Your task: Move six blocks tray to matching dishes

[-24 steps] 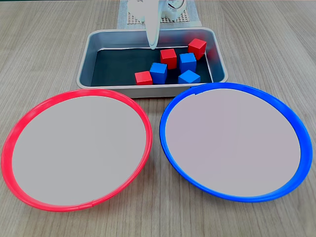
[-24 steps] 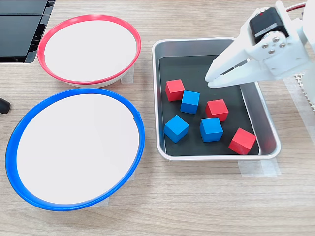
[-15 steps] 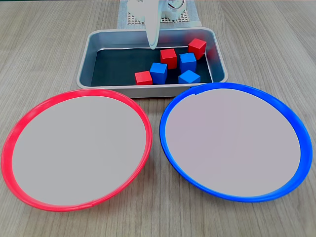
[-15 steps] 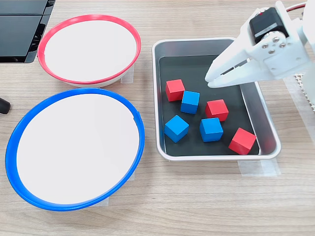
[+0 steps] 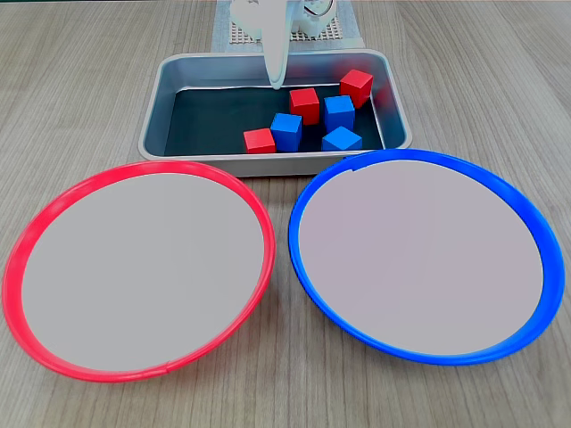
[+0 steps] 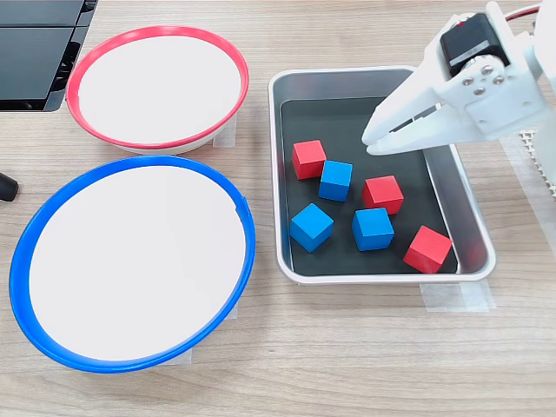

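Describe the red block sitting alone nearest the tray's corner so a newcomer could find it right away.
Start at the silver tray beside the two round dishes. Inside it lie six small cubes; in a fixed view, look toward its lower right corner. The red block there sits apart, touching no other cube, farthest from the dishes.

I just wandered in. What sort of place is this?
Probably a hobby or lab tabletop for robot practice: a white gripper hangs over a metal tray of coloured blocks, beside a red-rimmed dish and a blue-rimmed dish.

No readable text, label, brand, number or sign appears in either fixed view.
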Robot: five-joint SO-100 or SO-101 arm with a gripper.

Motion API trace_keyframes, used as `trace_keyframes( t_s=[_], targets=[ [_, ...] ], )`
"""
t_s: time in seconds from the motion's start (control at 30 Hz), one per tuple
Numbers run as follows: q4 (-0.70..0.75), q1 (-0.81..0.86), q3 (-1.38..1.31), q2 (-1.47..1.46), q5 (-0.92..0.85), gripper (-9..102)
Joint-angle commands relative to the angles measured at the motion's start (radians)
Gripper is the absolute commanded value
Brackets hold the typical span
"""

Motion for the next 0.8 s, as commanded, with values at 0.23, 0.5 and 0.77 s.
trace_keyframes(
  t_s=[0.23,0.5,0.77],
  targets=[
    [-0.011,-0.046,-0.005,0.023,-0.064,0],
    [-0.009,-0.129,-0.003,0.025,-0.164,0],
    [-0.025,-0.051,-0.282,-0.38,-0.282,0]
  ],
)
